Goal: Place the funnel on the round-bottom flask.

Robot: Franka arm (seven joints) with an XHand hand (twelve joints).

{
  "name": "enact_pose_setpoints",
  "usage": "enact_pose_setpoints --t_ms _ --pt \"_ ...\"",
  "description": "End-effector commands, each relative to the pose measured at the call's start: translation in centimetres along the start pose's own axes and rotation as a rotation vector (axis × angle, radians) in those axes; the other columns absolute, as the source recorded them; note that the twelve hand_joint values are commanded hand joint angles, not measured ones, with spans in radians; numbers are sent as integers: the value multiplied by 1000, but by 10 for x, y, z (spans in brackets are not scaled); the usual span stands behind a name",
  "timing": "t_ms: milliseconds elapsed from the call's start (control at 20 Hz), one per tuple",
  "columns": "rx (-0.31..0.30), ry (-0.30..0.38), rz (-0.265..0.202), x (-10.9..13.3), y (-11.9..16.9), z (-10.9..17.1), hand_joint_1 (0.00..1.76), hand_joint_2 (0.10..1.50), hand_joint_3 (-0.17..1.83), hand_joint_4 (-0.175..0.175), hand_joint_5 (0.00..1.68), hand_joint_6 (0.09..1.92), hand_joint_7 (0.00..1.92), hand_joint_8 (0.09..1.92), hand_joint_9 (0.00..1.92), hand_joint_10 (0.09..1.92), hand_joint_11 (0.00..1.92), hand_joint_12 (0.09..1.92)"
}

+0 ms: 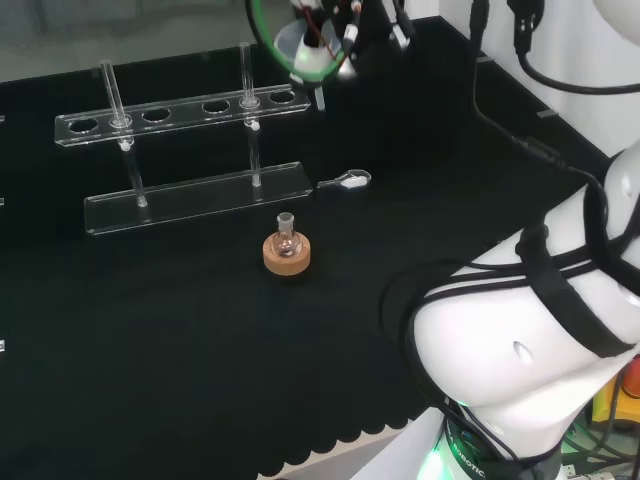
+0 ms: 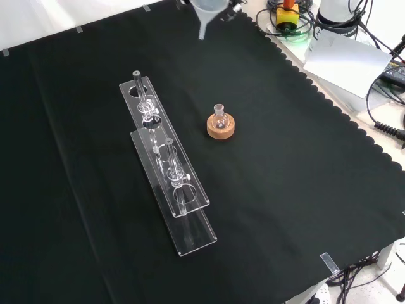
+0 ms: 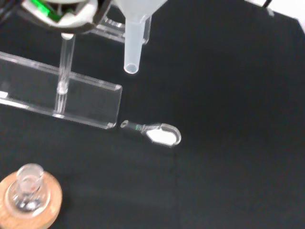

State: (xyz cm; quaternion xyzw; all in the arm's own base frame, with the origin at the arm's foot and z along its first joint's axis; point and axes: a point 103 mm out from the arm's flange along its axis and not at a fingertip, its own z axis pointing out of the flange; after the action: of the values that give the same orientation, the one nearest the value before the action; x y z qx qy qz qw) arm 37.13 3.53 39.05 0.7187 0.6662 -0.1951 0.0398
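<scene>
Nearest us, the flask sits on its cork ring; our hand holds the funnel high, well apart.

No text, label, brand, number or sign can be read anywhere in these views, except "ROBOTIC" on the arm's base.
</scene>
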Motion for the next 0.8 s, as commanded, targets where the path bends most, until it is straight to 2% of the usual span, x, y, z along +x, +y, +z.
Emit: enact_pose_setpoints --t_ms 50,150,400,650,800 --pt "32 40 3 43 -36 35 928 658 710 12 776 769 721 626 1025 428 699 1219" --pt "47 39 2 56 -41 46 928 659 712 12 777 771 723 626 1027 426 701 1217" --pt "66 59 -53 88 -46 62 927 659 716 11 779 775 725 626 1029 424 704 1215" --pt "38 70 -101 100 -42 70 927 659 720 11 780 778 727 625 1031 422 706 1213" --pt "46 69 -108 103 -36 77 928 660 722 9 781 780 727 625 1033 421 709 1212"
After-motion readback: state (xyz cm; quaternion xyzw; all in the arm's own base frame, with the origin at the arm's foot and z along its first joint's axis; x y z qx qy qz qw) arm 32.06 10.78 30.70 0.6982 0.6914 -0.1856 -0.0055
